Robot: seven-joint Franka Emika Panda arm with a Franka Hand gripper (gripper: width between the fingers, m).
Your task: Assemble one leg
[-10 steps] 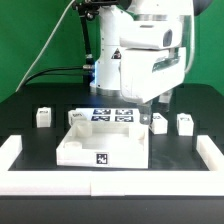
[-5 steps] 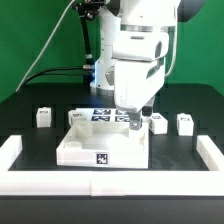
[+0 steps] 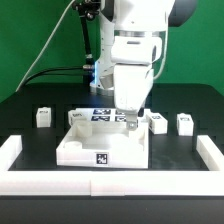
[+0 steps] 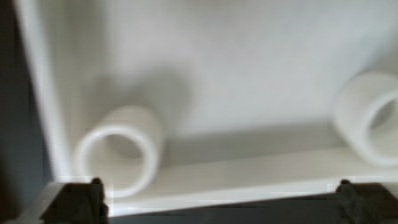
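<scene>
Four legs, alike in form, are spread across the black tabletop (image 3: 30,100). Each is a small, stubby white block with a dark square marker tag on the top face; the tag patterns are too small to read.

The first leg (image 3: 42,116) stands alone toward the exterior view's left. The second leg (image 3: 73,117) stands at the back left corner of the panel (image 3: 80,155); whether it rests on the panel or just behind it cannot be told. The third leg (image 3: 158,123) and the fourth leg (image 3: 184,123) stand side by side, slightly apart, toward the exterior view's right. The third is just beside the panel's back right corner.

The panel is a large flat white square with raised walls and a marker tag on its front wall. Behind it lies the marker board (image 3: 108,114), partly hidden by the arm. Long white rails (image 3: 10,150) border the working area on three sides.

The hand (image 3: 133,119) hangs low over the back right part of the panel, near the third leg but not touching it. In the wrist view the hand (image 4: 222,195) is open: its two dark fingertips (image 4: 80,195) stand wide apart and hold nothing. Between and beyond them the panel (image 4: 231,70) fills the picture, showing two round recesses (image 4: 116,158).
</scene>
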